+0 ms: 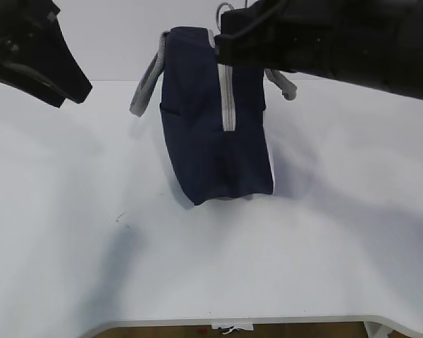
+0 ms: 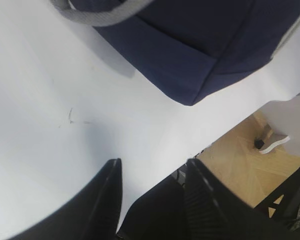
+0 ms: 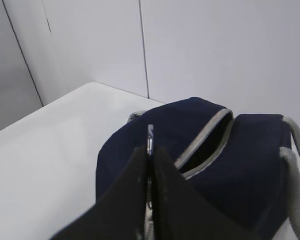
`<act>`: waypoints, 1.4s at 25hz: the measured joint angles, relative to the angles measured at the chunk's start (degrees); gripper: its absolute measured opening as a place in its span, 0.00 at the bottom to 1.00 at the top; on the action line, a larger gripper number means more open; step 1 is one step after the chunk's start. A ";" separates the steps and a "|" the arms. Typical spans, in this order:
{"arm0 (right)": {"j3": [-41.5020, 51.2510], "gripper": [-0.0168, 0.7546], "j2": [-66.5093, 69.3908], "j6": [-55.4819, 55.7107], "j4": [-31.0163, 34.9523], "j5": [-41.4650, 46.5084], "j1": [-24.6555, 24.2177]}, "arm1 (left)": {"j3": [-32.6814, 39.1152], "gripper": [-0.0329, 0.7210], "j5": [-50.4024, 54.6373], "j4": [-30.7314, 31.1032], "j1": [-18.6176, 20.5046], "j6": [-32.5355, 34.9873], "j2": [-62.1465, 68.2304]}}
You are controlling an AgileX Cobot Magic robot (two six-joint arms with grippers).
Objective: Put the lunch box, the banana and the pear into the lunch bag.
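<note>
The navy lunch bag stands on end in the middle of the white table, its grey zipper running down the near side. In the right wrist view the zipper gapes partly open. My right gripper is shut on the metal zipper pull at the bag's top. My left gripper hovers at the back left, well clear of the bag, open and empty. The bag's lower corner shows above its fingers. Lunch box, banana and pear are out of view.
Grey handles hang off both sides of the bag. The table's front edge runs along the bottom, with wooden floor beyond it. A white wall stands behind the table.
</note>
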 joint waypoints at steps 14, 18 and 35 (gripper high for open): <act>-12.50 0.02 6.04 -0.77 1.10 12.87 0.09 | 0.00 0.46 0.00 -0.53 -3.07 0.00 0.00; -15.79 0.02 6.69 -0.77 1.24 15.98 0.09 | 0.00 0.47 0.00 -0.53 -3.07 0.00 0.00; -18.86 0.02 8.23 -0.77 8.07 18.74 0.09 | 0.00 0.61 -10.22 -3.33 -3.99 1.28 1.82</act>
